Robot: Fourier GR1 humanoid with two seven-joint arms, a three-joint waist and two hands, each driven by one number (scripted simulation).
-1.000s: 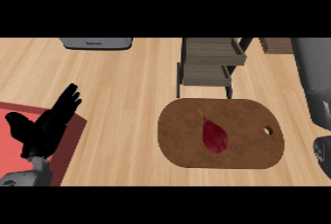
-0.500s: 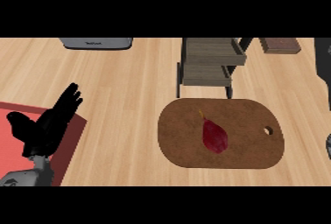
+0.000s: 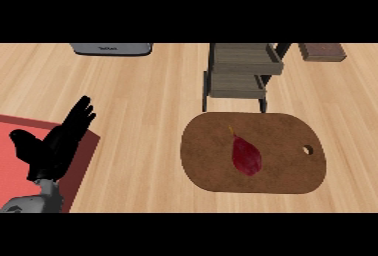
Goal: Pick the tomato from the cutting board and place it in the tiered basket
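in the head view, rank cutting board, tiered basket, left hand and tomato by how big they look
1. cutting board
2. tiered basket and left hand, about alike; the basket rises toward the camera, so I won't rank them
3. tomato

One view only, taken from the robot's head and facing steeply down, close over the wooden counter [image 3: 148,100]. The left hand [image 3: 53,147] shows at the lower left edge; the tiered basket [image 3: 238,70] sits at upper centre-right.
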